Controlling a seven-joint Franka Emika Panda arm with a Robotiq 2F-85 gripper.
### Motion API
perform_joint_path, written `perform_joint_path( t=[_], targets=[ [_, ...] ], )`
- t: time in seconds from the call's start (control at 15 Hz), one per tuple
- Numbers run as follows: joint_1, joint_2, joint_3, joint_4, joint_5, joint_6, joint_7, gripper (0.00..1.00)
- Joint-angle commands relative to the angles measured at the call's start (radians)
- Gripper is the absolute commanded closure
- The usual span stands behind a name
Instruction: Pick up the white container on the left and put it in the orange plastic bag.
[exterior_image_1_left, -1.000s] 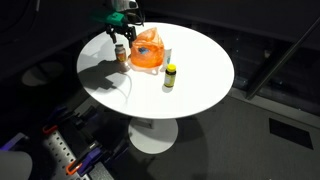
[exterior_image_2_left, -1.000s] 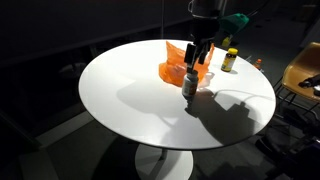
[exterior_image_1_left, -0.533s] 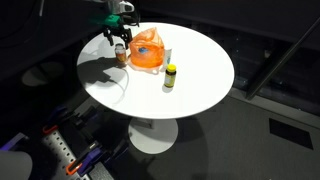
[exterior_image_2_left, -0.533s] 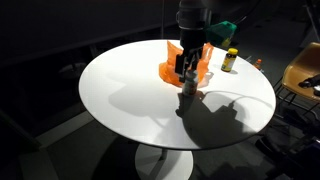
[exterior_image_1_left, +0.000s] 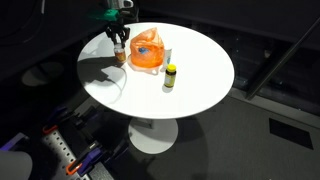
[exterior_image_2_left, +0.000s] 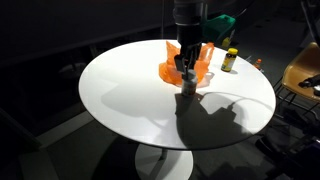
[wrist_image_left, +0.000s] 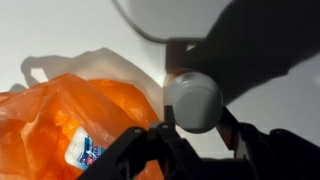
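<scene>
Two risks: tipped container, snagged bag

Fingers (wrist_image_left: 236, 136) straddle the white container (wrist_image_left: 192, 98), one either side of its white cap in the wrist view; whether they are clenched on it or only bracketing it, cannot tell. The container stands upright directly between and below the fingers, and in an exterior view (exterior_image_2_left: 187, 86) its base looks to be on the table (exterior_image_2_left: 120, 90), so judged not lifted yet.

Risk 1: the container is tall and narrow and the hold sits high, near the cap; if one finger meets it first it could be shoved over and roll off across the table; a round smooth cap could also slip out on the lift.

Risk 2: the orange bag (wrist_image_left: 60, 125) lies just beside the fingers, its film close against one of them; closing or rising could pinch the plastic and drag the bag along.

Risk 3: the bag stands up with its mouth open at the top, and something labelled is already inside; a release off-centre may leave the container on top of the film, sliding off instead of going in.

Yellow-capped bottle (exterior_image_2_left: 230, 60) is well apart from the fingers, beyond the bag; low concern.
</scene>
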Motion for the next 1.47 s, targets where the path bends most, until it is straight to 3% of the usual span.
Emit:
perform_joint_path(
  t=[0.0, 0.07, 0.53, 1.0, 1.4],
  targets=[
    [0.009, -0.01, -0.013, 0.019, -0.033, -0.044, 0.041, 0.77],
    [0.006, -0.015, -0.015, 0.017, -0.033, -0.043, 0.044, 0.81],
    [-0.058, -0.094, -0.015, 0.012, 0.013, -0.043, 0.002, 0.81],
    [-0.158, -0.187, -0.008, 0.044, 0.133, -0.056, -0.064, 0.81],
    [-0.207, -0.156, -0.033, 0.116, 0.153, -0.049, -0.056, 0.81]
  ],
)
